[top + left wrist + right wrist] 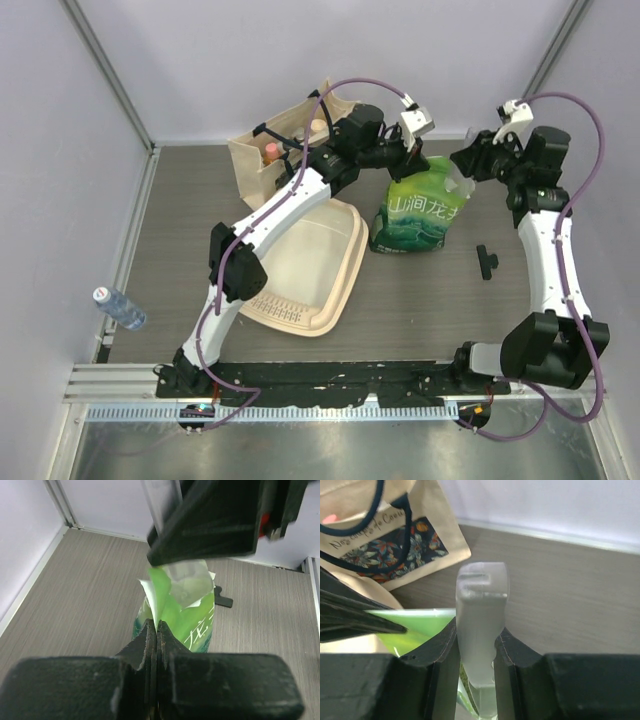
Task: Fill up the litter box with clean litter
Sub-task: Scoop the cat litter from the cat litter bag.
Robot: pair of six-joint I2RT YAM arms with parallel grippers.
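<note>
Top view: the litter box [320, 265] lies left of the table's centre with its bed bare. No clean litter shows anywhere; presumably it is inside the one green bag [420, 215] standing toward the far edge. The left gripper [408, 158] and right gripper [463, 162] meet at the bag's top, so I judge the step in hand to be opening the bag, with pouring not yet begun. There is one litter box, one tote bag [275, 150] at the far edge, one bottle [120, 308] by the left edge, and one small black piece [486, 262] toward the right edge.

Left wrist view: the left jaws are clenched flat on the bag's top flap.

Right wrist view: the right jaws grasp a frosted plastic strip [481, 610] standing up at the bag's mouth. The next move likely calls for drawing the two holds apart to widen the mouth, then tipping the bag over the box without losing either grip
</note>
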